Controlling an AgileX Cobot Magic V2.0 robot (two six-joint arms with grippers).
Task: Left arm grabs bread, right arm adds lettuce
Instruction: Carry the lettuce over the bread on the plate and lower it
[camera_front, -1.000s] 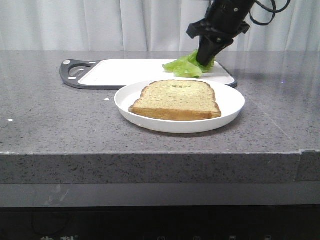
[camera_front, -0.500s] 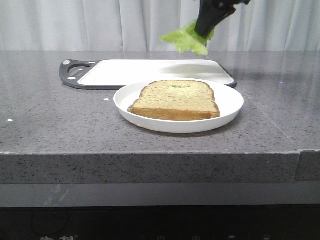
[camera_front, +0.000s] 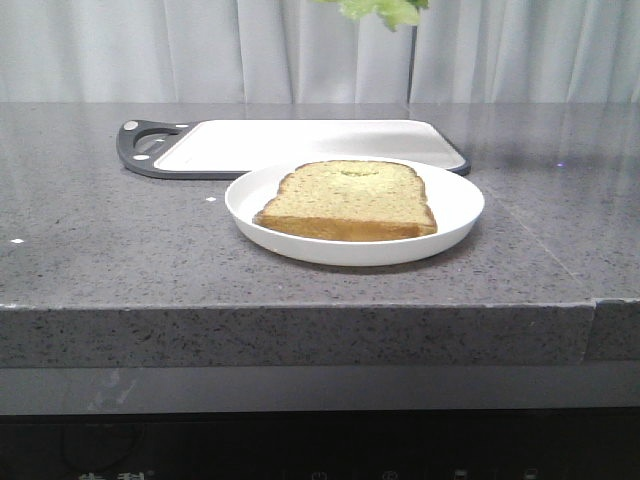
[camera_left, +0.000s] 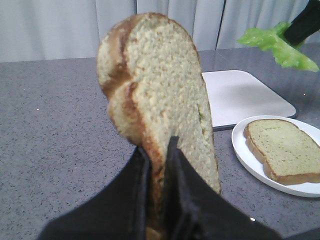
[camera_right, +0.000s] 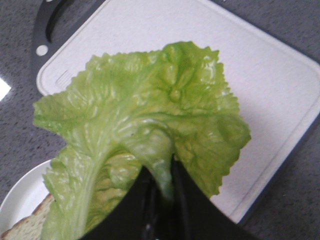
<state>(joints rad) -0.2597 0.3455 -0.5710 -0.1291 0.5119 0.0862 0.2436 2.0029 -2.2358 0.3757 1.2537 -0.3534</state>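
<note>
Grey desk (camera_front: 120, 270) holds one plated slice; my right claw (camera_right: 161, 202), clamped on lettuce (camera_right: 145, 125), has risen toward twelve o'clock; left claw (camera_left: 157, 200) grips the bread (camera_left: 160, 100) upright; placing comes next.

In the front view only the lettuce's (camera_front: 383, 9) lower fringe shows above the cutting board (camera_front: 300, 143); the rest is cropped, as is the right tool. In the right wrist view the leaf covers much of the cutting board.
</note>
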